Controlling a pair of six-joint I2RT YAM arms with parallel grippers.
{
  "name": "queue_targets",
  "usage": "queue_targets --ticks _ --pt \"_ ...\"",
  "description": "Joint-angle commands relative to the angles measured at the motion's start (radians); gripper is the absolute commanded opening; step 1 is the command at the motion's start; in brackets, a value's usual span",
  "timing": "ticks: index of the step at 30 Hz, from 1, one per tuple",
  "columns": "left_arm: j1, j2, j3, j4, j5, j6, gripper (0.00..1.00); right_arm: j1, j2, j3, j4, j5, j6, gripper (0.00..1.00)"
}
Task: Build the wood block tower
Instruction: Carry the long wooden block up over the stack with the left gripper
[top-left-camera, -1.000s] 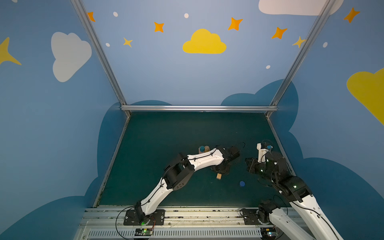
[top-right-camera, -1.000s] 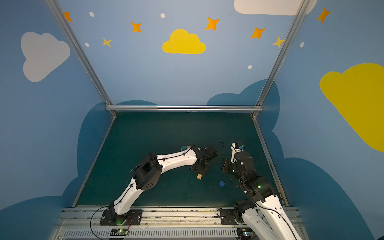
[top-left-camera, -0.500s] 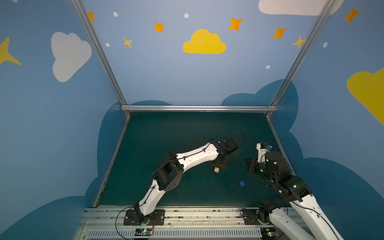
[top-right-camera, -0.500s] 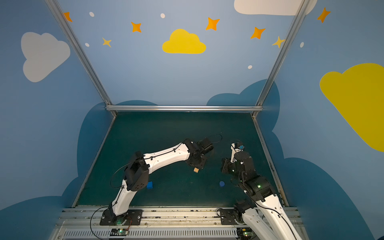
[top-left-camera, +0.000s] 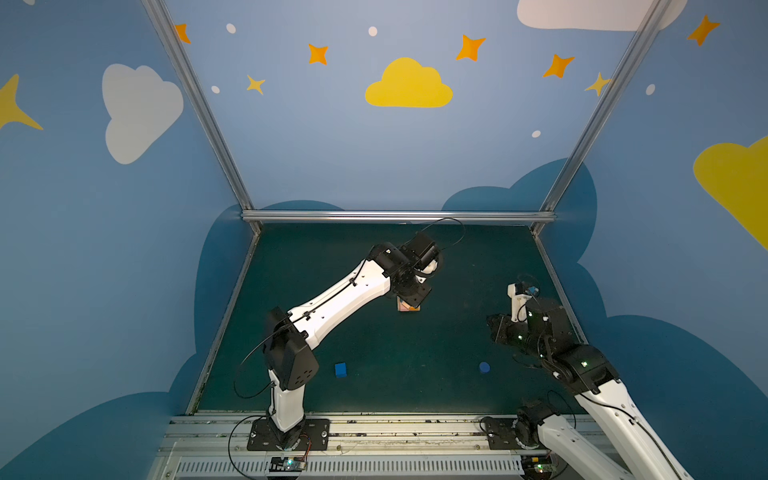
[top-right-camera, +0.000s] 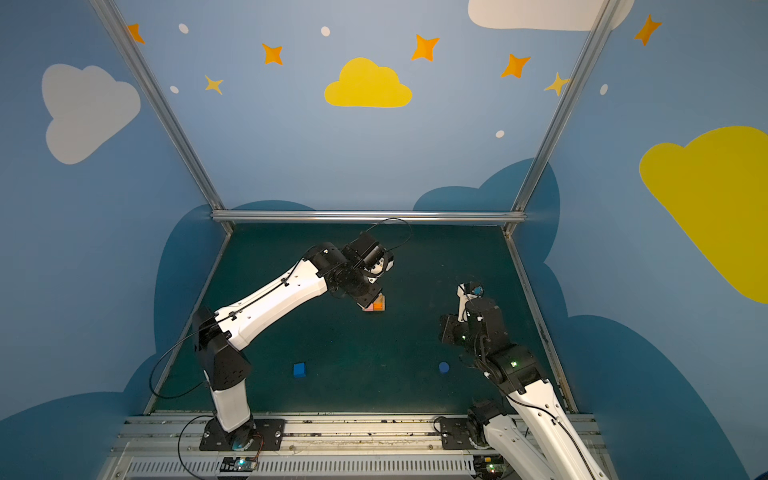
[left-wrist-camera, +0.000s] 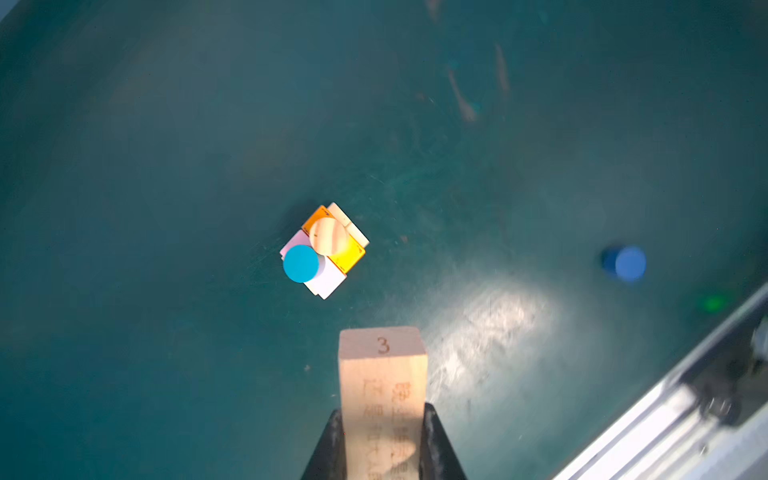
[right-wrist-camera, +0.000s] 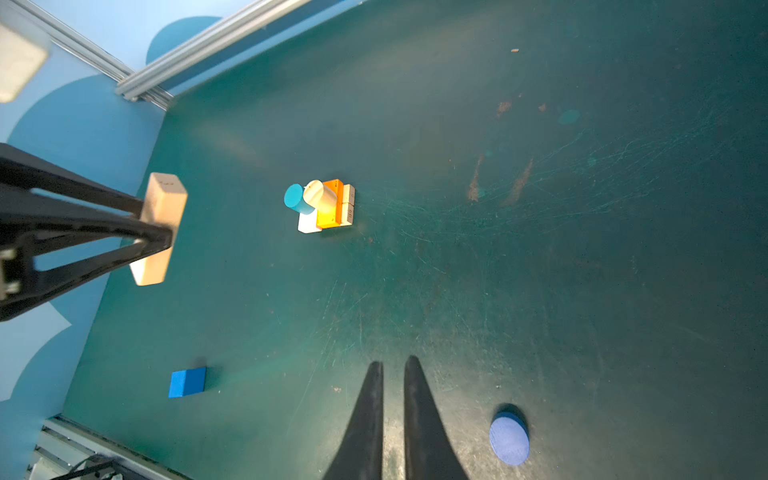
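Observation:
The wood block tower (left-wrist-camera: 324, 249) is a low stack on the green mat, seen in both top views (top-left-camera: 409, 308) (top-right-camera: 374, 306). Tan bars (left-wrist-camera: 353, 226) lie at the bottom, with an orange bar (left-wrist-camera: 351, 255) and a pale pink bar (left-wrist-camera: 330, 278) across them. A teal cylinder (left-wrist-camera: 301, 263) and a tan cylinder (left-wrist-camera: 328, 237) stand on top. High above the stack, my left gripper (left-wrist-camera: 382, 409) is shut on a tan wood bar (left-wrist-camera: 382, 374) marked 3. My right gripper (right-wrist-camera: 392, 363) hovers slightly open and empty beside the dark-blue cylinder (right-wrist-camera: 509, 438). A blue cube (top-left-camera: 340, 369) lies near the front left.
Aluminium rails (top-left-camera: 399, 216) and blue walls close in the mat at the back and sides. The front base rail (left-wrist-camera: 665, 407) runs in front of the dark-blue cylinder (top-left-camera: 484, 367). The left forearm (top-left-camera: 345, 299) reaches diagonally over the mat's middle.
My left arm has risen and swung toward the back with the tan bar, now over the stack. The blue cube has come into sight. The right arm has stayed put.

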Motion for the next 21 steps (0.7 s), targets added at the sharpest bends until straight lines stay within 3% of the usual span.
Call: queue_targets --ticks 1,6,9,14,21 --pt "0.013 -0.002 0.062 -0.108 0.079 0.303 0.04 -0.008 0.023 0.033 0.035 -0.03 -0.02 0.12" --pt "0.063 0.082 0.197 -0.229 0.159 0.5 0.04 -0.018 0.062 0.044 0.045 -0.047 -0.03 0.12" --pt "0.099 0.203 0.381 -0.387 0.221 0.6 0.04 -0.027 0.077 0.051 0.049 -0.048 -0.035 0.12" --pt "0.138 0.459 0.718 -0.594 0.215 0.689 0.04 -0.038 0.11 0.07 0.049 -0.05 -0.035 0.12" --pt "0.177 0.495 0.668 -0.502 0.203 0.783 0.04 -0.045 0.161 0.079 0.049 -0.054 -0.033 0.11"
